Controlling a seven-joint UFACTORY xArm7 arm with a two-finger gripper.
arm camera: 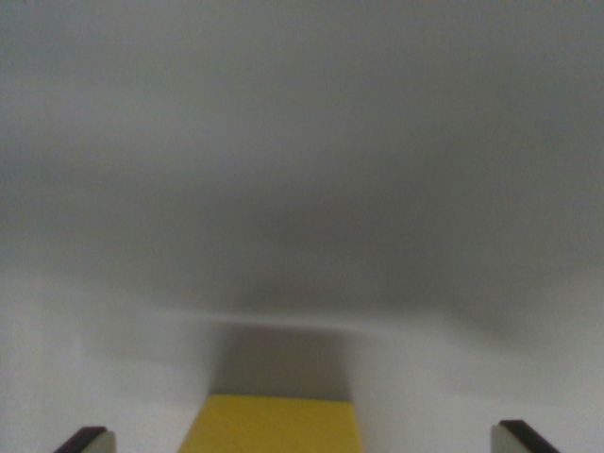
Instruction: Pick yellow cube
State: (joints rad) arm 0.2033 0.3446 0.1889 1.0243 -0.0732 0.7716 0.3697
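Yellow cube [272,425] sits at the near edge of the wrist view, a little to the left of the middle, and the bottom of the picture cuts it off. Only one flat yellow face shows. Its far edge runs level from left to right, and its two side edges go toward the far side and come a little closer together there. So the cube stands square to the camera, not turned. I cannot tell a long axis, because only a part of the cube is visible.

The gripper [307,442] shows only as two dark finger tips in the near corners, one at the wrist view's left [87,440] and one at the wrist view's right [525,438]. The jaws are spread wide, much wider than the cube. The cube lies between them, closer to the left finger, and it touches neither finger. There is a bare strip of surface on each side of it. The jaws hold nothing.

Just beyond the cube a dark shadow [283,363] lies on the pale grey surface [453,377]. Farther away the surface becomes a blurred grey area, darker around the middle, and no details are clear there.
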